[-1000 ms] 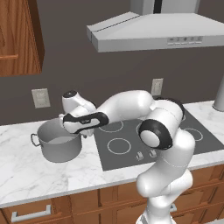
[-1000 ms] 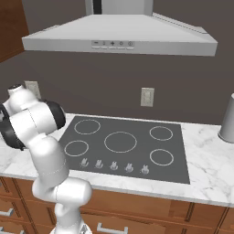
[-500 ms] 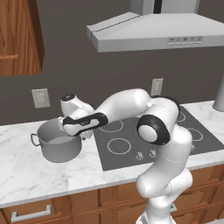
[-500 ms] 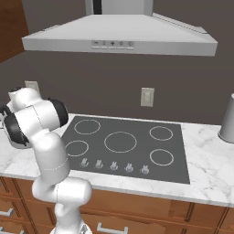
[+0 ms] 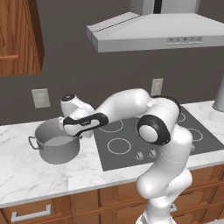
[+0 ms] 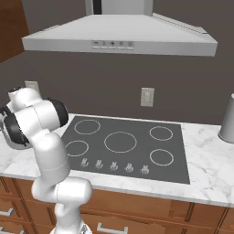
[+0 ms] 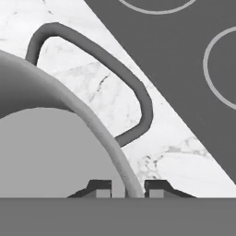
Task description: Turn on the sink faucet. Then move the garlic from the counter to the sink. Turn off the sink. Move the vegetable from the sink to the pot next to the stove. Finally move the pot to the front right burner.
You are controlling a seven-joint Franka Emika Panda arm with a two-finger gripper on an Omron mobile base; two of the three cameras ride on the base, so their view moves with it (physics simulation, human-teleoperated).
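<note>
One grey pot [image 5: 56, 144] stands on the white marble counter [image 5: 26, 175], just left of the stove [image 5: 131, 144], with no lid on it. The gripper [image 7: 122, 186] is nearly closed and clamps the pot's rim: in the hand view one fingertip [image 7: 100, 187] sits inside the wall and the other outside, with the rim between them. One of the pot's two loop handles [image 7: 115, 69] arches over the marble just beyond that spot. The stove [image 6: 137, 141] shows five burner rings and five small knobs along its front edge. One range hood [image 6: 119, 39] hangs above.
</note>
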